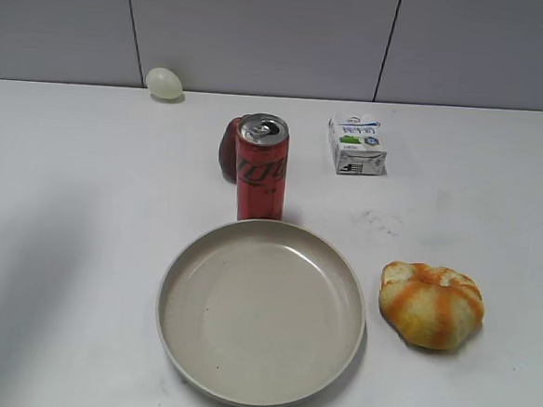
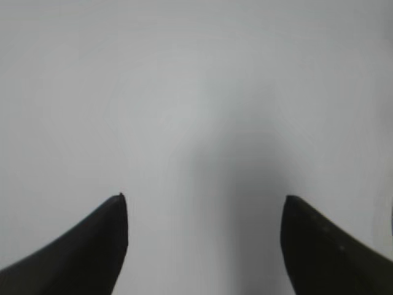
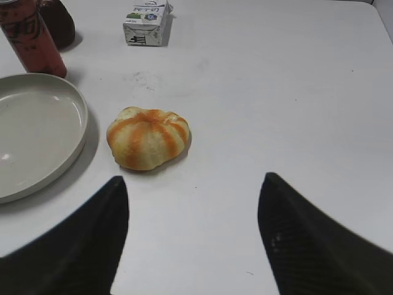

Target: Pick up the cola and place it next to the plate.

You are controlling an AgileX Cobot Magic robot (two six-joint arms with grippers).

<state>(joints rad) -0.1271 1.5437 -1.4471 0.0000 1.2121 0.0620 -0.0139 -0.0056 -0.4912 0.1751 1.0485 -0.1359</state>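
The cola (image 1: 261, 167) is a tall slim red can with a silver top, standing upright just behind the far rim of the plate (image 1: 193, 263). The plate is a large round beige dish in the near middle of the table. In the right wrist view the cola (image 3: 31, 38) is at the top left and the plate (image 3: 77, 107) at the left. My right gripper (image 3: 193, 184) is open and empty, over bare table to the near right of the plate. My left gripper (image 2: 202, 200) is open and empty over bare white table. Neither gripper shows in the exterior view.
A dark red fruit (image 1: 229, 149) sits behind the cola on its left. A small white milk carton (image 1: 357, 144) lies at the back right. An orange-and-cream striped bun (image 1: 430, 304) lies right of the plate. A pale egg-shaped object (image 1: 164, 83) sits by the back wall.
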